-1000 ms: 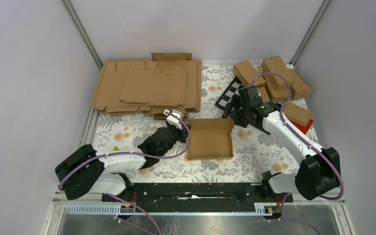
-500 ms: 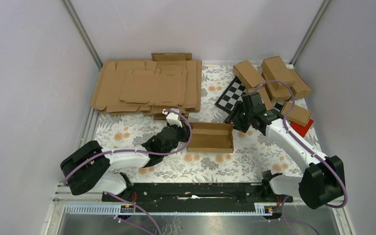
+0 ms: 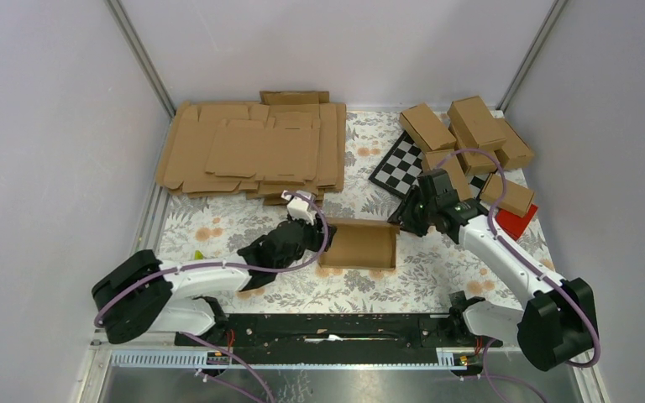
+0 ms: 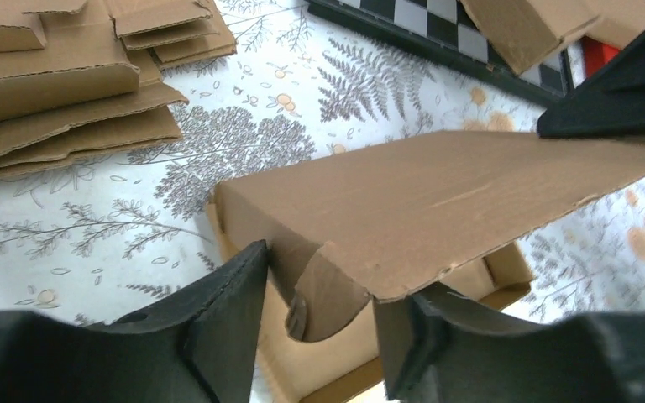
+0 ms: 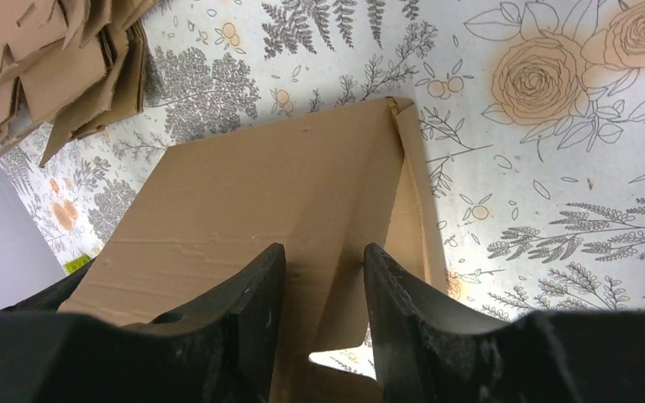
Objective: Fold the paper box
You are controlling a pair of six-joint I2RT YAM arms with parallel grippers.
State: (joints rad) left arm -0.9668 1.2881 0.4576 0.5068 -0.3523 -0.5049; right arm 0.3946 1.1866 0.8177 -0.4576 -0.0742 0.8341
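Observation:
The paper box (image 3: pixel 359 243) is a brown carton at the middle of the floral mat, its lid tilted down over the tray. My left gripper (image 3: pixel 306 235) is at its left end. In the left wrist view the gripper (image 4: pixel 319 323) is open, its jaws either side of a rounded corner flap under the lid (image 4: pixel 437 193). My right gripper (image 3: pixel 407 220) is at the box's right end. In the right wrist view it (image 5: pixel 323 281) is open just above the lid (image 5: pixel 260 193), near its crease.
A thick pile of flat cardboard blanks (image 3: pixel 252 151) lies at the back left. Several folded cartons (image 3: pixel 470 134) are grouped at the back right beside a checkerboard (image 3: pixel 401 164) and a red object (image 3: pixel 522 220). Enclosure walls stand on both sides.
The box's lid, standing open a second ago, has swung down over the tray. My right gripper has moved forward and down with it. My left gripper is still at the box's left end.

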